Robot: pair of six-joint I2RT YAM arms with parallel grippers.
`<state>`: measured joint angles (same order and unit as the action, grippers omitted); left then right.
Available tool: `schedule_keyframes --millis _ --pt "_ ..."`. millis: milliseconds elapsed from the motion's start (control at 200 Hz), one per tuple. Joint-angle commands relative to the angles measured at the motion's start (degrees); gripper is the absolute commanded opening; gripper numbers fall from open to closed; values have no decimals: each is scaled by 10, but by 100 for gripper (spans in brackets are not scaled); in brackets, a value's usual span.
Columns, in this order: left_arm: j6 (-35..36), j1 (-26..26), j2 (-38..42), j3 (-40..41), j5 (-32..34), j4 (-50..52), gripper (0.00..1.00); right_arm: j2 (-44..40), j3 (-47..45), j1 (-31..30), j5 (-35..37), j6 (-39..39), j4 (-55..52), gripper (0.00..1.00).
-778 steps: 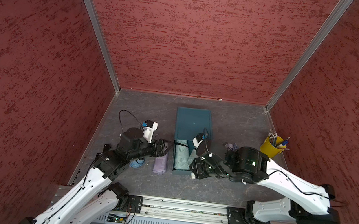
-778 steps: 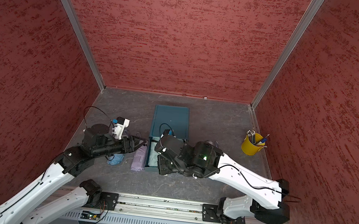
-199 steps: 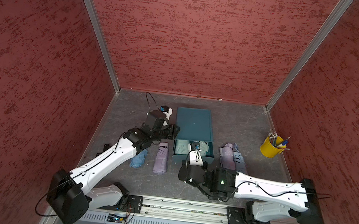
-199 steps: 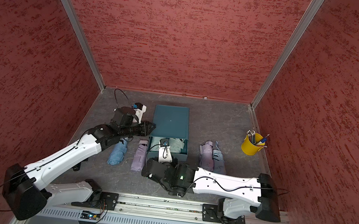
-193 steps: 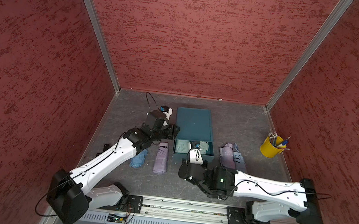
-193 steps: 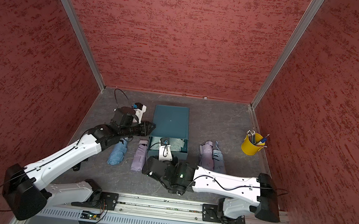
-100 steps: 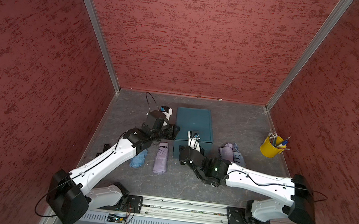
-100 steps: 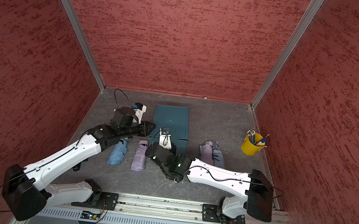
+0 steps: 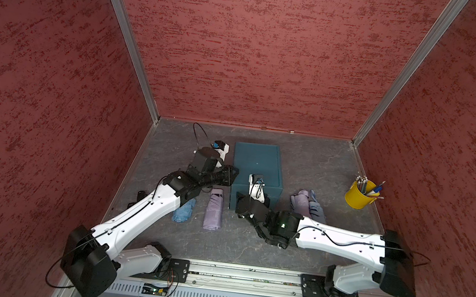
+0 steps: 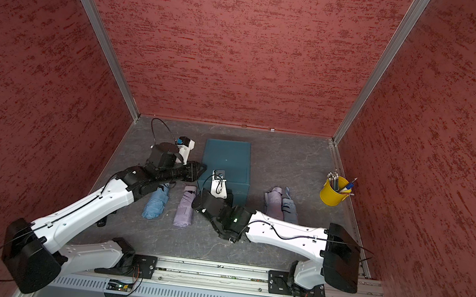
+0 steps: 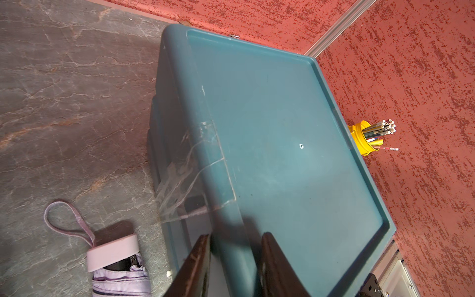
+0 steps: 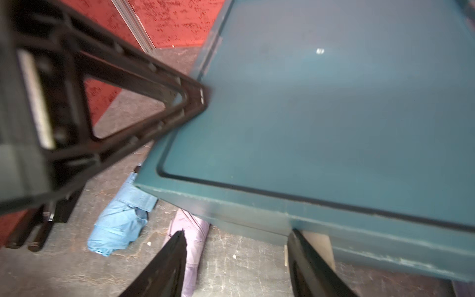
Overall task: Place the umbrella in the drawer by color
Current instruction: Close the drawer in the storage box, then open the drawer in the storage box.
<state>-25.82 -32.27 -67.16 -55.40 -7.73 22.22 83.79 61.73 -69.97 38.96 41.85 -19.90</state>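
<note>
While the left gripper is pinching the top rim of the teal drawer cabinet, one finger down the side wall and one on the lid, the right gripper is hanging in front of the cabinet's face with its jaws spread and nothing between them. No drawer is showing pulled out from above.

Four folded umbrellas are lying on the floor. A blue umbrella and a lilac umbrella are lying beside the cabinet on the left arm's side, the lilac one nearer it. A second lilac umbrella and a second blue umbrella are touching each other on the cabinet's other side.

These are looking like light, squashy bundles: loose fabric pleats over a stiff folded shaft. The cloth is likely sliding under the pads unless the jaws are biting right down to the core. The best hold is probably going across the narrow width at mid-length. The nearer lilac one's hard handle cap is offering a firmer but smoother grip, and its wrist strap is looking too floppy to trust.
</note>
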Motion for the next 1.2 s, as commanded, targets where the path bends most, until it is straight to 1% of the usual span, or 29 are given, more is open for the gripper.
schedule_keyframes --millis 0,50,85,205,250,321,466,546,636,721,827,1017,1092,1157,1197 --pt "14 -3 3 13 -7 41 36 -20 -21 -2 14 30 -33 63" --pt "13 -3 2 12 -8 40 37 -50 -55 -9 8 65 -30 62" --pt "11 -2 1 11 -8 39 37 -76 -92 -10 -6 85 -4 61" --pt "8 1 -3 7 -10 41 37 -175 -255 -10 -69 153 168 60" --pt "9 2 -3 7 -10 41 37 -193 -307 -8 -83 181 226 61" --pt "10 5 -3 8 -11 41 37 -187 -352 -5 -104 209 300 61" --pt "10 9 -3 8 -13 40 37 -124 -388 10 -132 238 432 60" --pt "10 11 -3 8 -14 41 37 -93 -403 12 -107 251 496 60" --pt "11 12 -3 8 -17 41 37 -69 -413 13 -89 241 560 59" --pt "10 12 -4 8 -19 42 37 -63 -413 14 -80 230 578 59" --pt "11 12 -2 8 -18 43 37 -68 -422 14 -63 238 585 59" --pt "12 12 -2 7 -17 43 37 -70 -427 21 -63 247 593 63" --pt "12 12 -2 8 -16 42 37 -70 -426 23 -56 256 587 61" --pt "13 12 -1 7 -16 44 37 -69 -428 24 -51 262 591 56" --pt "13 12 -1 7 -15 44 37 -68 -429 26 -52 261 598 52"
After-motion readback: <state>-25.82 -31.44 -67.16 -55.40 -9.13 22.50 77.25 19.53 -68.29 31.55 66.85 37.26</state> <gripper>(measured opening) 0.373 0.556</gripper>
